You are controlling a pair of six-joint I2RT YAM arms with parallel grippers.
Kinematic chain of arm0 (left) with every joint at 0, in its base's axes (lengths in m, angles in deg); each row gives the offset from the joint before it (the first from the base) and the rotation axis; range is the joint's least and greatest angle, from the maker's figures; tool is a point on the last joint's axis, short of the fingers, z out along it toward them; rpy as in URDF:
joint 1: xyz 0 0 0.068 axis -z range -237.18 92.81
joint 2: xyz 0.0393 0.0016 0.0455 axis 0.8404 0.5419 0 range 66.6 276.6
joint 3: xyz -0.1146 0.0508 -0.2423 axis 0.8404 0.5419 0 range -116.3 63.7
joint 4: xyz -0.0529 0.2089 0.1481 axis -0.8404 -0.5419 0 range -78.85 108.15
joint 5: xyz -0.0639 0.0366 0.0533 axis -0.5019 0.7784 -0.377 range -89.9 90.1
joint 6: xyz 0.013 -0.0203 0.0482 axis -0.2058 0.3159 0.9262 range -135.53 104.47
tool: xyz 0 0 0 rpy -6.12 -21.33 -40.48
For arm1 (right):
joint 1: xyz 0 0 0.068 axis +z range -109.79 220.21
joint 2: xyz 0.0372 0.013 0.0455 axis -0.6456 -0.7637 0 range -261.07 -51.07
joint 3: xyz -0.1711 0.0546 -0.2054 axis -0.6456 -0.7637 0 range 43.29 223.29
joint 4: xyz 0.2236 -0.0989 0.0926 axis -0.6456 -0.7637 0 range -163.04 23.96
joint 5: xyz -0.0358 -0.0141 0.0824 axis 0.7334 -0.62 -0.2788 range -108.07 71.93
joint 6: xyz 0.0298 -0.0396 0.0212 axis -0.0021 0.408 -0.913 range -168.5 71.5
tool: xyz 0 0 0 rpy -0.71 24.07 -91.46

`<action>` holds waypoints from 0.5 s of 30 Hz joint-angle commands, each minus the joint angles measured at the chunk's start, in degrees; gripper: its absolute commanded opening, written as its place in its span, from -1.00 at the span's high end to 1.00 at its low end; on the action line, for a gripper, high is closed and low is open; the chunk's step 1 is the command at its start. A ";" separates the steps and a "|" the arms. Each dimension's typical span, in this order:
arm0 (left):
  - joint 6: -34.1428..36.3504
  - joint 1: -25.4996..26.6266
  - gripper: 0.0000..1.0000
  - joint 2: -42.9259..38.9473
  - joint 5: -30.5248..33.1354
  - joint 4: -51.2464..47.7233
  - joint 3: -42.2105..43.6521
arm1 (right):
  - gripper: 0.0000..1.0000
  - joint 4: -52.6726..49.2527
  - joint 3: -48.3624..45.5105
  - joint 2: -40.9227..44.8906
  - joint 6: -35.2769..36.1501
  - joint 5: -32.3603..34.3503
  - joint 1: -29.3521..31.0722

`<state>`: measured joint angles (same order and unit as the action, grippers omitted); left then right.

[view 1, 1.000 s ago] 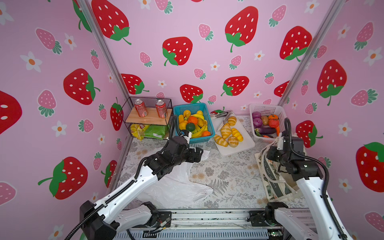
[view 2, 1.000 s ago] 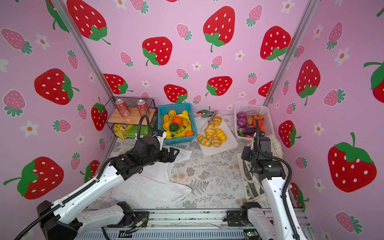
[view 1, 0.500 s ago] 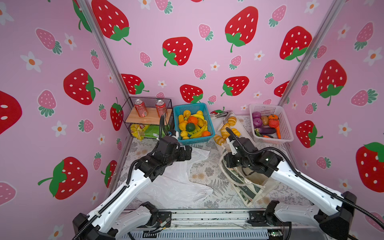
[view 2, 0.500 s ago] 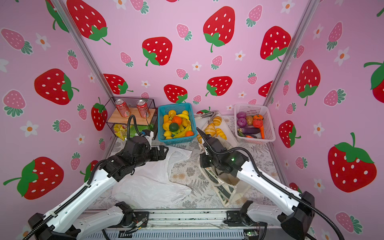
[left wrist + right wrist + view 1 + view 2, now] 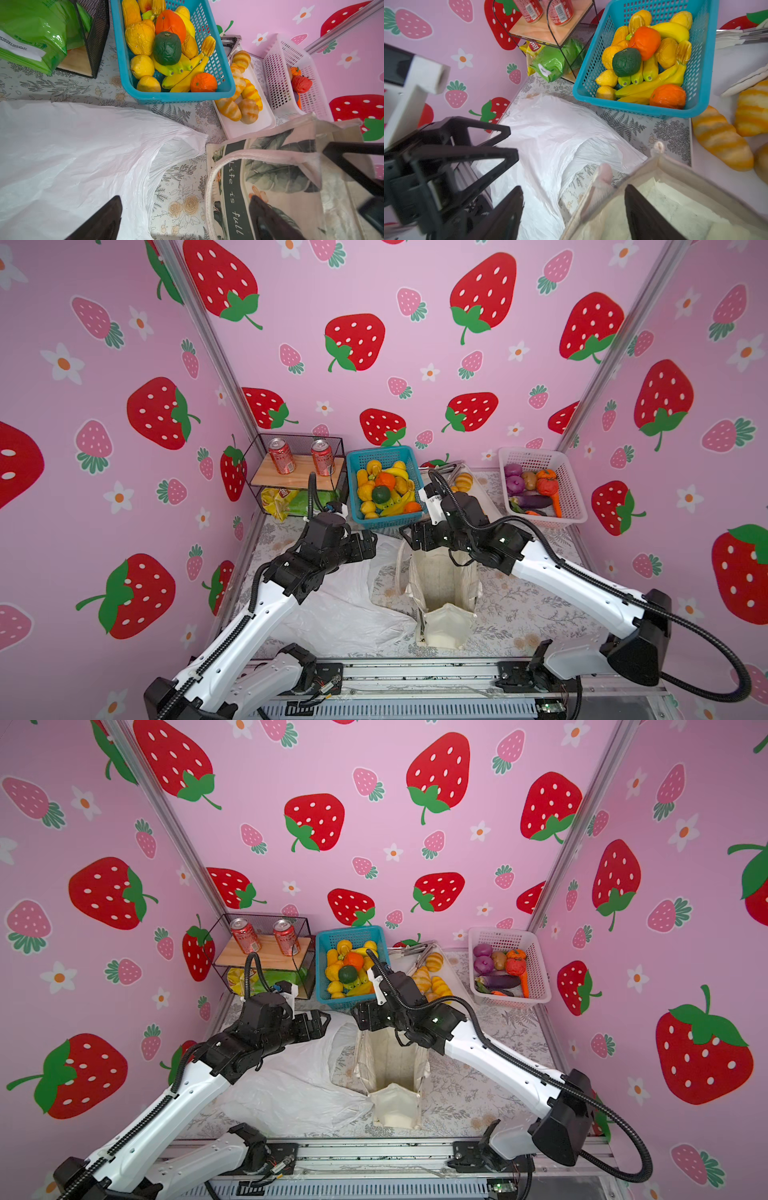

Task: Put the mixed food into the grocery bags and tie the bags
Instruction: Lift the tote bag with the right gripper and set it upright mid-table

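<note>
The cream floral canvas tote [image 5: 444,585] [image 5: 392,1065] stands upright mid-table, mouth up. My right gripper [image 5: 409,537] [image 5: 575,214] is open at its far rim, one finger inside the tote [image 5: 675,203] and one outside, with the rim and rope handle loose between them. The thin white plastic bag [image 5: 345,605] [image 5: 83,155] lies flat to the tote's left. My left gripper [image 5: 370,543] [image 5: 185,220] hangs open and empty over the gap between both bags. Toy fruits [image 5: 384,489] fill a blue basket, rolls [image 5: 463,481] lie on a white tray, and snack packets [image 5: 286,504] sit under the shelf.
A black wire shelf [image 5: 297,472] at the back left carries two red soda cans. A white basket [image 5: 540,489] at the back right holds purple and red vegetables. Metal tongs [image 5: 415,948] lie at the tray's far end. Pink walls close three sides.
My right arm swung from the right wall to the middle with the tote, stood it upright and opened its jaws. My left gripper drew back slightly from the blue basket.
</note>
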<state>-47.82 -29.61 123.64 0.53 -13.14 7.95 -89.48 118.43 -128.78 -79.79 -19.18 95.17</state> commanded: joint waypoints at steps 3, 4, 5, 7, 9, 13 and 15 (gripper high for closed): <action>1.93 -0.33 -0.93 -0.86 0.67 -2.68 -2.41 | -0.72 -15.38 -0.80 11.00 6.92 6.40 -0.89; 1.97 -0.33 -0.93 -1.00 0.92 -2.70 -2.60 | -0.75 -17.64 -1.14 12.35 7.05 9.80 -1.35; 1.98 -0.35 -0.93 -1.14 1.21 -2.62 -2.69 | -0.77 -19.52 -1.57 13.38 7.25 12.71 -2.08; 1.88 -0.33 -0.93 -1.18 1.20 -2.08 -2.73 | -0.80 -20.85 -2.92 14.23 7.47 16.09 -4.21; 1.73 -0.28 -0.93 -0.85 0.69 -1.68 -2.94 | -0.83 -18.97 -5.76 14.01 7.83 15.15 -7.63; 1.62 -0.32 -0.92 0.52 -0.88 -2.72 -3.98 | -0.79 -13.23 -8.58 10.83 8.69 9.48 -13.33; 2.20 -0.33 -0.92 0.77 -1.39 -3.46 -4.33 | -0.64 -9.71 -8.90 9.10 8.49 5.89 -13.48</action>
<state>-46.53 -29.61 124.05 -0.04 -14.93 6.34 -102.57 110.23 -118.11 -72.16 -9.19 82.19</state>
